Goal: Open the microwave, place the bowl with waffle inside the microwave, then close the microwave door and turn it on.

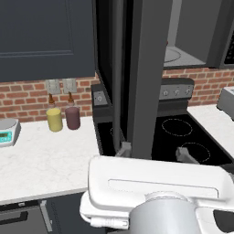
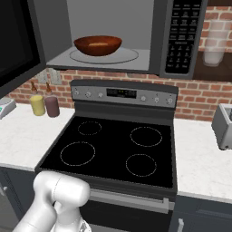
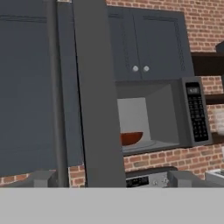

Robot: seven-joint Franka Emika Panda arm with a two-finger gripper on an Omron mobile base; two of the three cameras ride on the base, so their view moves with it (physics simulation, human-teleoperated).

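microwave (image 2: 113, 36): mounted above the stove (image 2: 113, 149), cavity open and pale inside.
microwave door (image 1: 141, 77): swung out wide, seen edge-on in the left base view and the hand view.
bowl (image 2: 98, 45): dark reddish-brown, sits on the round turntable plate (image 2: 122, 58) inside the microwave.
jaws: the gripper (image 3: 111, 178) is spread wide and released, one finger tip on either side of the door's edge, grasping nothing.
counter (image 1: 41, 160): white, carries a yellow bottle (image 1: 54, 119) and a purple bottle (image 1: 72, 117) by the brick wall.
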